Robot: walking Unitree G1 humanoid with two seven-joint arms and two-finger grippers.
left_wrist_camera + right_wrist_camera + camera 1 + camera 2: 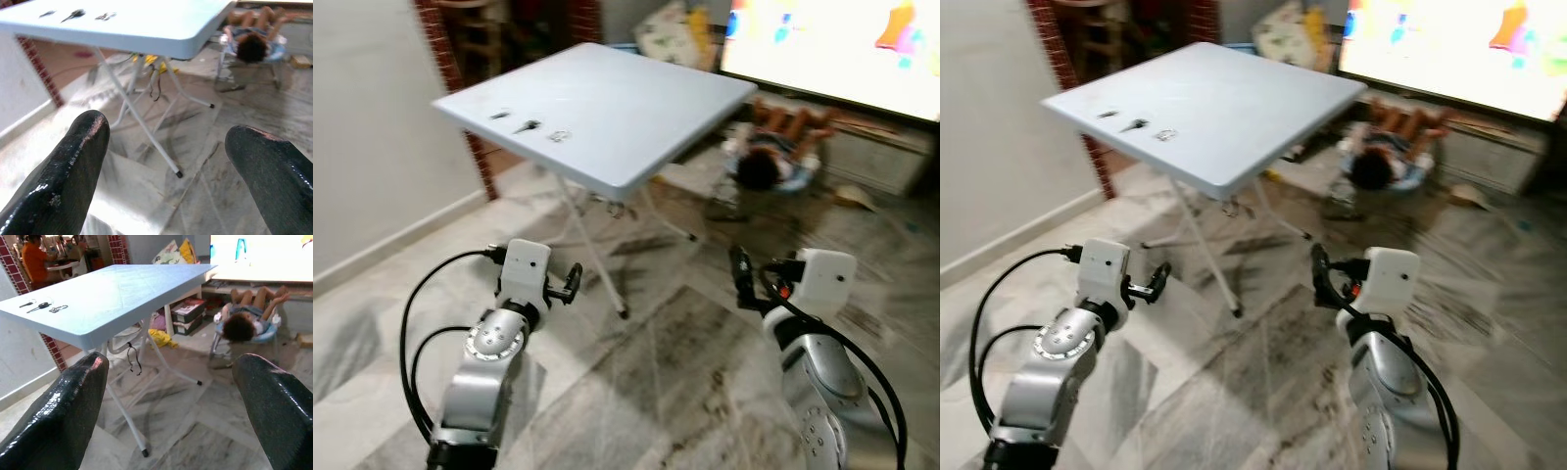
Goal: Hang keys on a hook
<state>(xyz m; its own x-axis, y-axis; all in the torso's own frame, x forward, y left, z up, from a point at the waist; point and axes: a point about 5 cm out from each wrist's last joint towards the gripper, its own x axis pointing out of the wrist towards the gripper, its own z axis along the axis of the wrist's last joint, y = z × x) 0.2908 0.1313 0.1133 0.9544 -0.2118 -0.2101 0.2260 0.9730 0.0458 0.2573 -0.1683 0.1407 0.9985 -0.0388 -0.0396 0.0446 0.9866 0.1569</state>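
Observation:
Three small key items (527,126) lie in a row near the left corner of a white folding table (626,108): a dark fob, a black-headed key and a metal key ring (559,135). The right wrist view shows them too, keys (39,306). My left gripper (571,282) is held low in front of the table, well short of it, open with nothing between its fingers (85,142). Level with it on the other side, my right gripper (741,274) is open and empty, fingers (83,391) spread wide.
The table stands on thin white legs (597,259) over a marble floor. A person (773,162) lies in a low seat on the floor at the right, below a bright screen (832,39). A pale wall (372,147) and brick pillar (433,39) stand left. Another person (34,259) sits far behind.

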